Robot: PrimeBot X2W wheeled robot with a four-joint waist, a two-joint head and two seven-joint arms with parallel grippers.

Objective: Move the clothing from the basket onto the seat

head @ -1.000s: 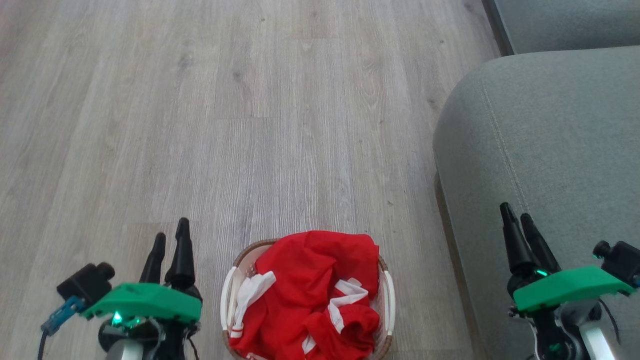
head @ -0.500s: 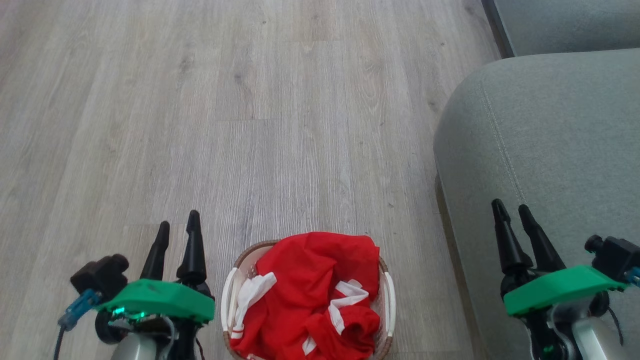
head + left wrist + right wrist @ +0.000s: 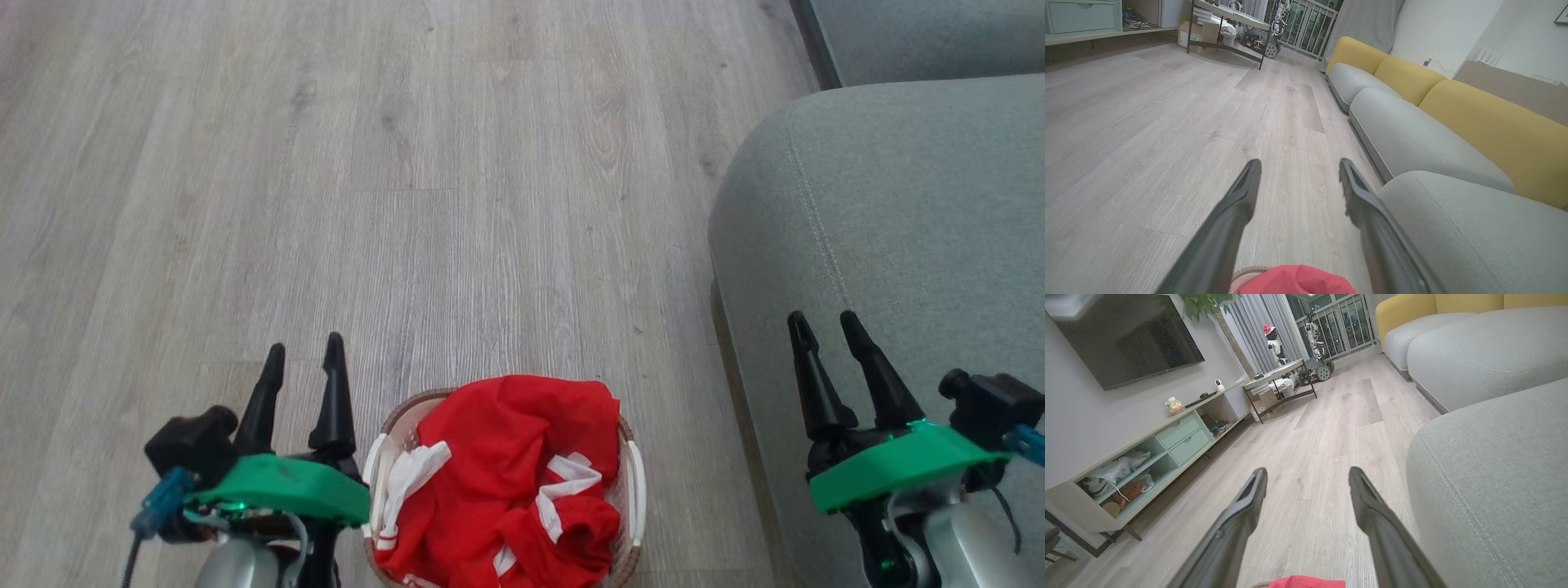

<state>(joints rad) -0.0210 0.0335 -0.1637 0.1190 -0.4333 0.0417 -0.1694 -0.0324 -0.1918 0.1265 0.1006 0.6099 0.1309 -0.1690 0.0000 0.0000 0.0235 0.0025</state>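
The clothing (image 3: 506, 482) is lying heaped in the basket (image 3: 637, 490), which is sitting on the floor (image 3: 408, 204) at the near edge, between the two arms. The seat (image 3: 898, 204) is standing to the right of the basket, near it. The left end effector (image 3: 304, 349) is hovering just left of the basket, its fingers standing wide apart and gripping nothing. The right end effector (image 3: 820, 322) is hovering over the seat's near left part, likewise spread wide and empty, fingers pointing far.
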